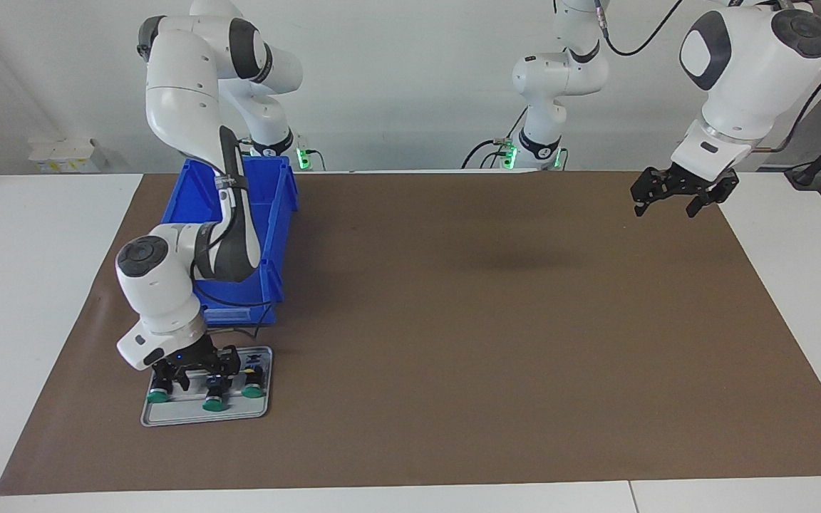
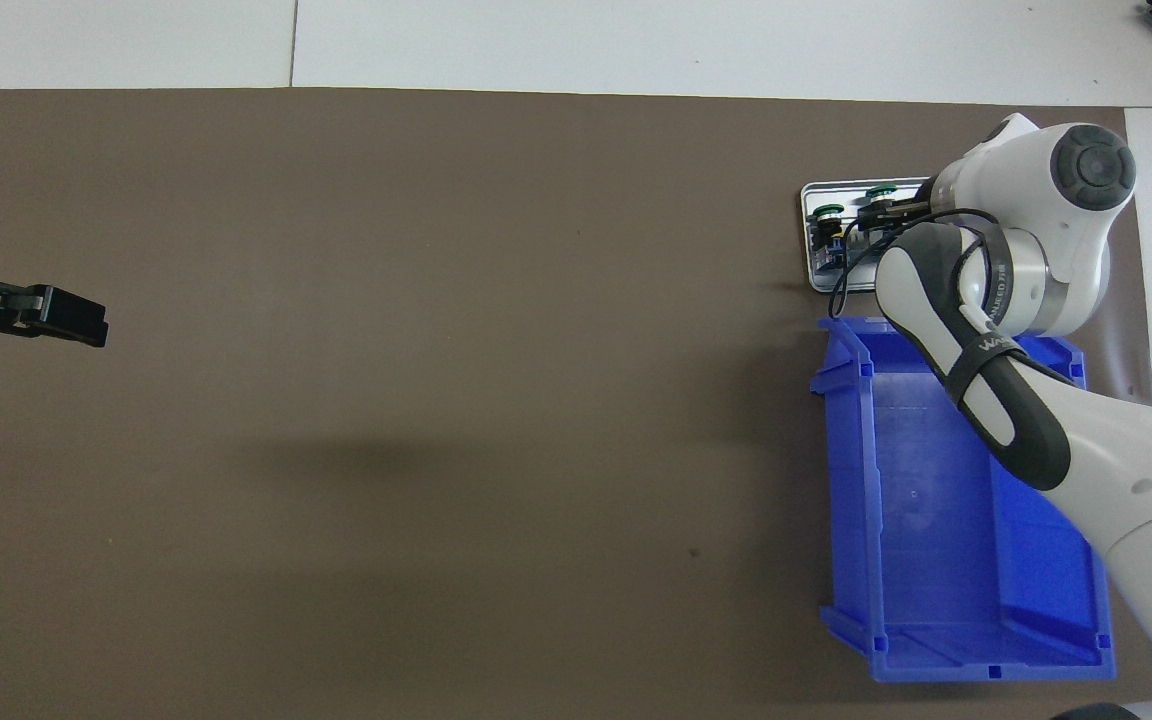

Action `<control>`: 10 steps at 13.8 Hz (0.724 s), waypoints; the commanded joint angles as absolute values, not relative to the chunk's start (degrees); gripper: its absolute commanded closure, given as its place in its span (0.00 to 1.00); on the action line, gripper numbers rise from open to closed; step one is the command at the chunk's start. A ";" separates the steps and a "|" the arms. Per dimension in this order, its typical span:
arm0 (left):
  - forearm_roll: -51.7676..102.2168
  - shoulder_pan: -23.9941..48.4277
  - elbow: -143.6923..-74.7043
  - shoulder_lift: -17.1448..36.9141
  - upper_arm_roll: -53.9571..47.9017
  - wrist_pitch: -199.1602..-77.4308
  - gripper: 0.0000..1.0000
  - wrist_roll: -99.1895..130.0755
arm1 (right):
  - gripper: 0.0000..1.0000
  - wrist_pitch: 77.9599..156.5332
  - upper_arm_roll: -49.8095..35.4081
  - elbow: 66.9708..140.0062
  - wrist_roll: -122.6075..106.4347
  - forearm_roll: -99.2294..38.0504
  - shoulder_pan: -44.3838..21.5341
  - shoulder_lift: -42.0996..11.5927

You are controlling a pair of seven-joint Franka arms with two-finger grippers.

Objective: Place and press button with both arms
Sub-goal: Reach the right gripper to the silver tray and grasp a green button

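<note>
I see three buttons lying on their sides in a grey metal tray (image 1: 168, 417) at the right arm's end of the table, just beside the blue bin (image 1: 271, 235) and farther from the robots than it. Each button's long axis runs away from the robots, green cap pointing away from them. My right gripper (image 1: 197, 372) is down in the tray over the middle button (image 1: 214, 396), fingers either side of its body; I cannot tell whether they have it clamped. My left gripper (image 1: 670, 203) waits, jaws apart, above the brown mat (image 1: 489, 320) at the left arm's end. The mat covers a white table (image 1: 26, 285); a plain white wall (image 1: 410, 85) stands by the arm bases.
</note>
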State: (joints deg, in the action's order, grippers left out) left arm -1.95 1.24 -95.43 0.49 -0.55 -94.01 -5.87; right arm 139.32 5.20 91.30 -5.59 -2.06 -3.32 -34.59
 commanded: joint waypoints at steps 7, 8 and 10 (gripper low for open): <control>-2.99 1.05 -97.29 -1.14 -0.79 -94.92 0.00 -5.63 | 0.48 142.38 4.39 94.13 -6.77 -3.69 -2.64 -34.37; -2.99 1.05 -97.29 -1.14 -0.79 -94.92 0.00 -5.63 | 0.88 142.38 4.39 94.13 -6.77 -3.69 -2.72 -34.37; -2.99 1.05 -97.29 -1.06 -0.79 -94.92 0.00 -5.63 | 1.00 142.29 4.39 93.87 -5.81 -3.78 -2.81 -34.37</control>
